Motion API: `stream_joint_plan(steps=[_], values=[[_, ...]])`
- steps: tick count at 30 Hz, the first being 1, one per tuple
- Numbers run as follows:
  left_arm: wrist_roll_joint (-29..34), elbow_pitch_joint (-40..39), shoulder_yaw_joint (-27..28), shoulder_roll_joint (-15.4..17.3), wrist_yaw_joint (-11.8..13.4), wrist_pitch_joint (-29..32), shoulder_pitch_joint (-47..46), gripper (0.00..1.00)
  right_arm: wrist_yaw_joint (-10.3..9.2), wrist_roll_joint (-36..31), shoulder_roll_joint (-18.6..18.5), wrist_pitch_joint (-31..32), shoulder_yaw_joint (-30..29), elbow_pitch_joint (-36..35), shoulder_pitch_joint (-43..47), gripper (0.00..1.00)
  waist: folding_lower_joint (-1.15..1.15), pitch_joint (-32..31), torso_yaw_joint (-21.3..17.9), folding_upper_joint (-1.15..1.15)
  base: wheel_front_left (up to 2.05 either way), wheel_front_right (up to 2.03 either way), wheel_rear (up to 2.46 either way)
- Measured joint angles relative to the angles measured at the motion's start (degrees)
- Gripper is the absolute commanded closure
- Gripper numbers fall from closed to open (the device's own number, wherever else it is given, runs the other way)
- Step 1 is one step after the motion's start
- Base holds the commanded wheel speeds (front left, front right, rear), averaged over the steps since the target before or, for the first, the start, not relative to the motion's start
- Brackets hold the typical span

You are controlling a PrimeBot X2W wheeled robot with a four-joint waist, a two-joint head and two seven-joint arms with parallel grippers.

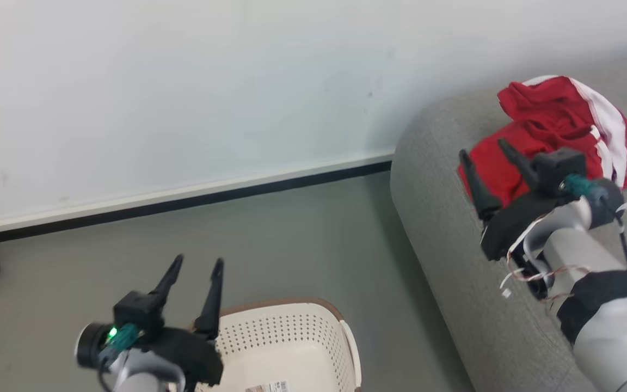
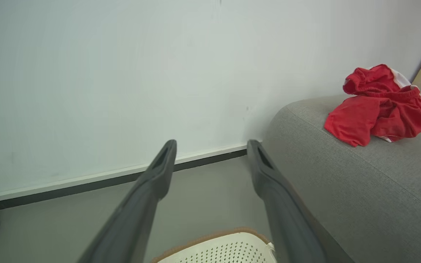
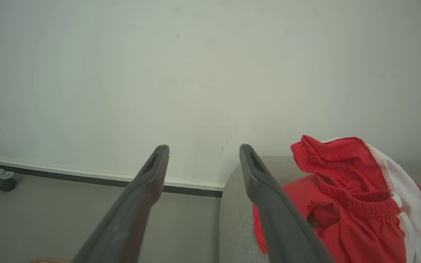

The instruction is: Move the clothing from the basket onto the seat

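Your right pincer [image 1: 482,148] stands spread and empty. The red clothing [image 1: 553,117] lies heaped just beside its fingers on the sofa [image 1: 444,245], so I judge it delivered. Your left pincer [image 1: 198,259], likewise spread and empty, hovers above the basket [image 1: 281,337].

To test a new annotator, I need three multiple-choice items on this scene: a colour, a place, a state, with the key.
1. What colour is the basket rim? A) brown B) blue C) black
2. Where does the clothing lie? A) in the basket B) on the seat C) on the floor
3. How is the right gripper? A) open, empty B) shut on the clothing C) shut on the basket
Key: 1 A, a brown band edges the cream basket; 2 B, the red heap rests on the grey seat; 3 A, its jaws stand apart, nothing between them.
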Motion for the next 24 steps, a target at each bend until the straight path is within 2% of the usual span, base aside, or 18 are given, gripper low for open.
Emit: stream_joint_plan(steps=[7,17,24], values=[[-1.2,-4.0,5.0,3.0,2.4,0.0,7.1,0.0,-1.7,0.0,1.3,0.0,-0.4,-5.7,6.2,0.0,0.0,-2.4,1.7,0.0,0.0,0.0,0.0],[-1.2,-11.5,11.2,4.5,3.9,-0.2,16.2,0.0,-5.69,-0.2,1.5,0.0,-1.5,-16.1,18.0,0.0,0.01,-3.8,2.6,0.01,0.0,0.0,0.0],[-0.4,-16.5,13.5,4.5,4.4,-0.2,21.7,0.0,-8.2,-0.5,1.4,0.0,-2.5,-22.5,25.8,0.0,0.01,-4.0,2.9,0.0,0.0,0.0,0.0]])
